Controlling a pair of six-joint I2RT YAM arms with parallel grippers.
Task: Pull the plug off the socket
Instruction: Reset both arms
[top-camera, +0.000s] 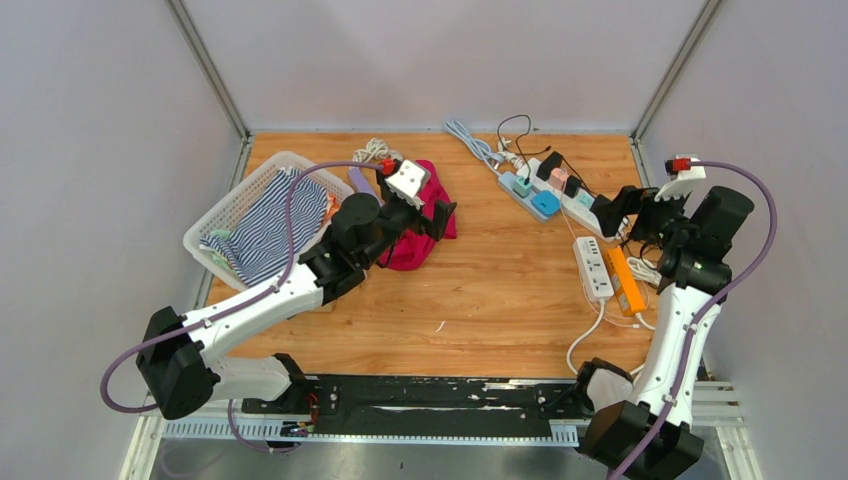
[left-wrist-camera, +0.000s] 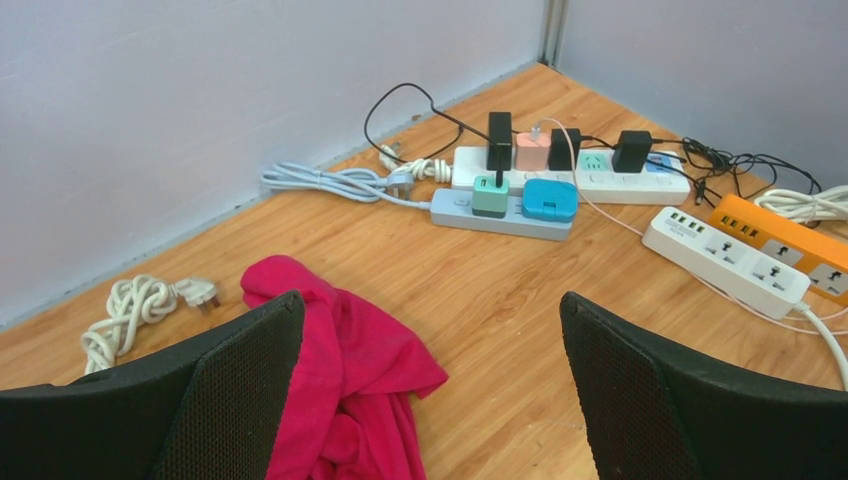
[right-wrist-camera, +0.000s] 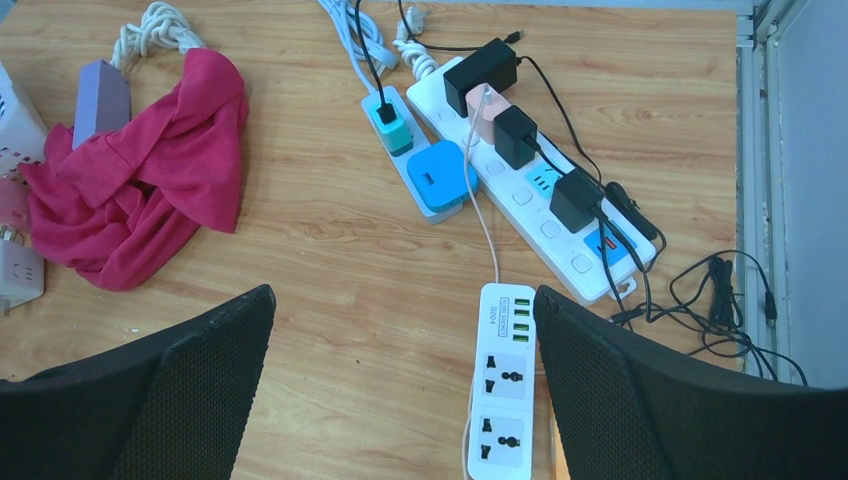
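While the 2 grippers gape empty, left gripper (left-wrist-camera: 430, 305) over the red cloth (left-wrist-camera: 340, 360), right gripper (right-wrist-camera: 402, 300) much nearer, the blue plug (right-wrist-camera: 437, 178) sits seated in the grey power strip (left-wrist-camera: 450, 203). Unpinned, that strip could lift along with it!

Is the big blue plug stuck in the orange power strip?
No, the blue plug sits in the grey strip, right beside the teal plug.
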